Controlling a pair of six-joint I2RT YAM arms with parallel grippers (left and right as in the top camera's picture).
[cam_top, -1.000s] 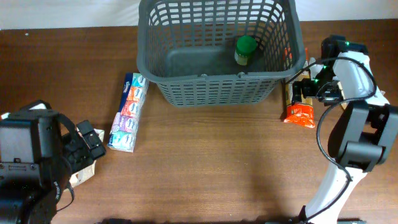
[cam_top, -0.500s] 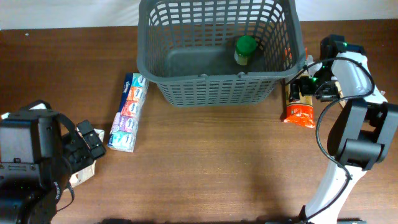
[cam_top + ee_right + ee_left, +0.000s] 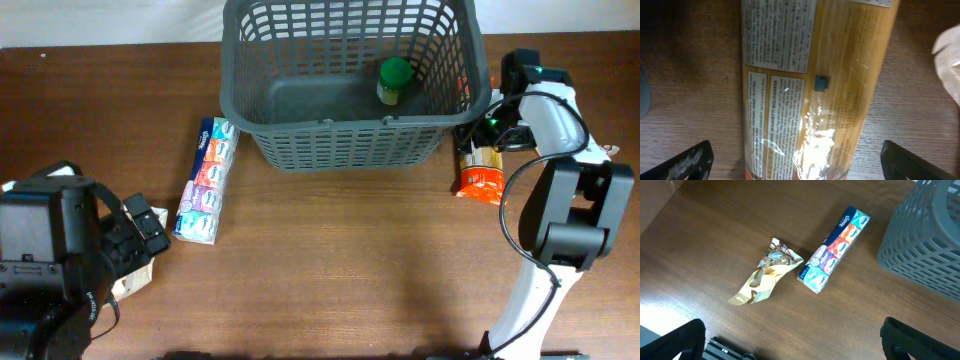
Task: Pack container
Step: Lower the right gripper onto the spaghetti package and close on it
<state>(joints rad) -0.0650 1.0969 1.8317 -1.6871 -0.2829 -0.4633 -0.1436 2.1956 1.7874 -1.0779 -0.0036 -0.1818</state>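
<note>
**Grasp stage: right gripper set over the spaghetti packet**

The right jaws stand wide apart, one on each side of the packet and holding nothing; the left gripper is likewise spread and empty. The container sits at far centre, with the packet lying just beside its right wall. Descend centred on the packet's width, close across the long sides, and lift above the rim before moving left. The right wrist view shows the straddle and the label. Only overhead shows the packet's whole orange near end and the green-lidded jar inside the container.
</note>
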